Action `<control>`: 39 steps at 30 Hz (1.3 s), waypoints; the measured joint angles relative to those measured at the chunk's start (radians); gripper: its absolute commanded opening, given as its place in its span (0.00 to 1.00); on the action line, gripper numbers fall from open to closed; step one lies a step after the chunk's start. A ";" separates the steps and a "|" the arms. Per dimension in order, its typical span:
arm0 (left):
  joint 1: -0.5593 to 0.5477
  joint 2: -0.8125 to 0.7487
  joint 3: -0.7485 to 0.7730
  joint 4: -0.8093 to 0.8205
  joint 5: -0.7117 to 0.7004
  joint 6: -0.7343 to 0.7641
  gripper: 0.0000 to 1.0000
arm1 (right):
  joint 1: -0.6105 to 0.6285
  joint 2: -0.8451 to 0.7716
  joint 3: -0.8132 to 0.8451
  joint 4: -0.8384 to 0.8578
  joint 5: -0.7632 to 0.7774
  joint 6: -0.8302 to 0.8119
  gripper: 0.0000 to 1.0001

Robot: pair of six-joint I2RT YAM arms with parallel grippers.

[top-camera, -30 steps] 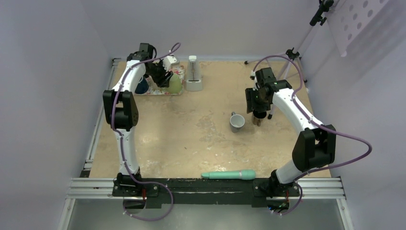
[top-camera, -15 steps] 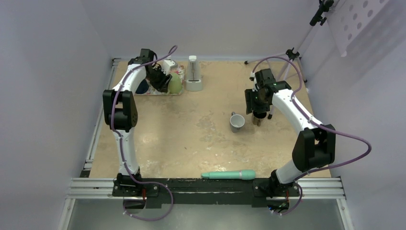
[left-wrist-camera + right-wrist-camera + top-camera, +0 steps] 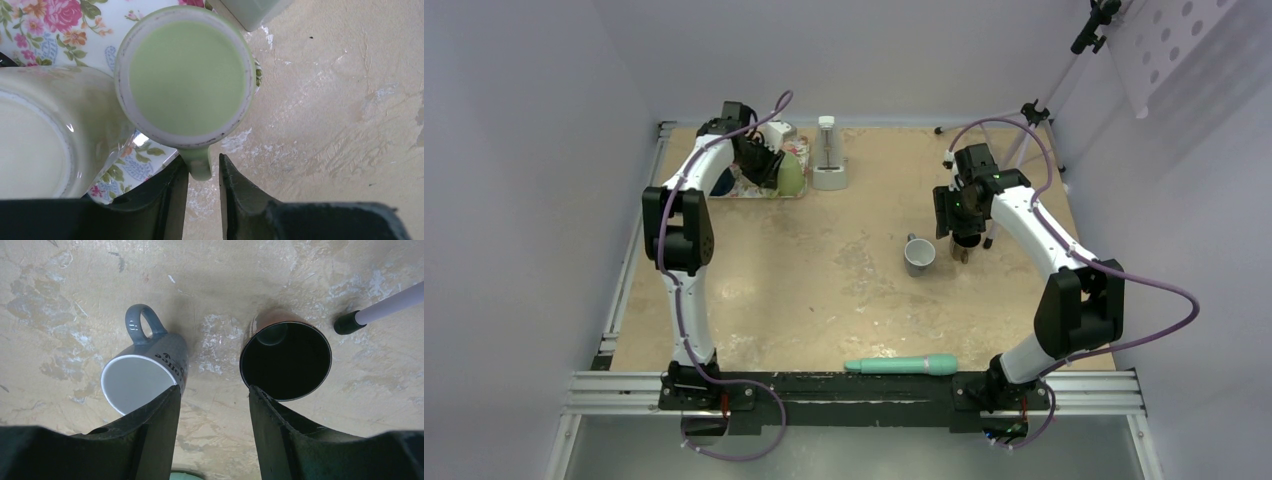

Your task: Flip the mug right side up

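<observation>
One floral tray [image 3: 30, 20] at the table's [image 3: 325, 100] far-left corner carries the green mug [image 3: 187, 75], inverted, base up, axis vertical, handle [image 3: 200, 170] between the left gripper's [image 3: 202, 165] slightly parted fingers; the right gripper [image 3: 212, 390] gapes above the gap between a grey mug [image 3: 145, 370] and a dark cup.
</observation>
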 measured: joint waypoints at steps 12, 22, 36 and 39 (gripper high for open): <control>0.000 0.011 -0.044 0.031 -0.035 -0.041 0.28 | 0.007 0.000 0.001 0.000 0.000 0.000 0.56; 0.000 0.016 -0.064 0.041 -0.040 -0.082 0.00 | 0.012 0.000 0.002 0.000 0.000 0.000 0.56; 0.034 -0.142 -0.082 -0.016 0.083 -0.320 0.00 | 0.124 -0.051 0.095 0.086 0.000 0.020 0.67; 0.033 -0.187 -0.082 -0.016 0.128 -0.368 0.00 | 0.148 -0.072 0.097 0.127 -0.004 0.030 0.70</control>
